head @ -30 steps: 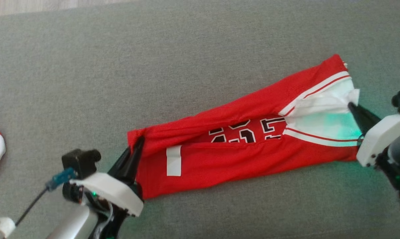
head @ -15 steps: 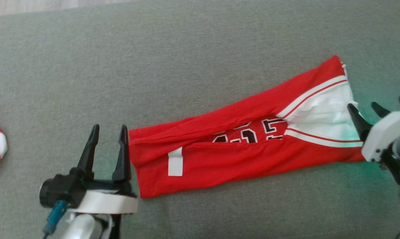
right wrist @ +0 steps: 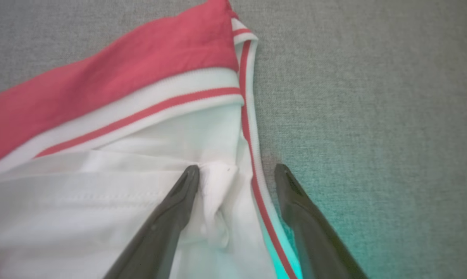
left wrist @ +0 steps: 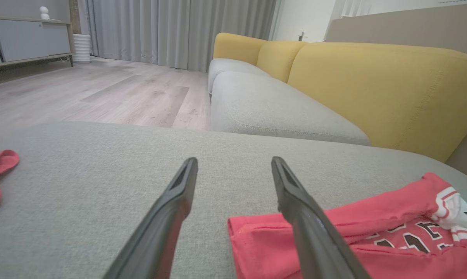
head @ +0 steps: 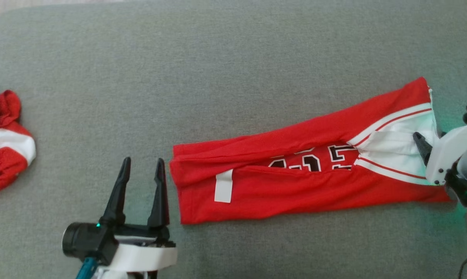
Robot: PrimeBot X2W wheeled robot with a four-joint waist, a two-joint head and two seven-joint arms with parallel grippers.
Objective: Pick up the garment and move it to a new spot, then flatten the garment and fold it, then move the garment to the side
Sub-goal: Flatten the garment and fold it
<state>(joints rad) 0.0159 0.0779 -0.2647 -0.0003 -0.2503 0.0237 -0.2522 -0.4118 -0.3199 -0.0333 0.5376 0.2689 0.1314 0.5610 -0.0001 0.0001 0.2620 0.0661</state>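
On the grey cushion [head: 233, 58], head view: the red jersey [head: 295, 186] lies folded into a long strip across the right half, its white-trimmed end near the right edge. I have the left gripper [head: 143, 162] just beside the strip's left end, spread wide, nothing in it. The right gripper [head: 427, 140] sits at the white end, also released. A second red garment [head: 4, 143] is at the left edge, well apart.

A second ago both were clamped on the strip's ends. Both have let go and the left has backed off. The camera shifted too, so I don't read the jersey as moved.

Left wrist view: empty gap between the fingers [left wrist: 171, 209], jersey corner beside the right one.

Right wrist view: open jaws straddle the jersey's bunched white edge.

My read: light, limp, slippery knit. The layers will slide, so pinch through all of them at both short ends.
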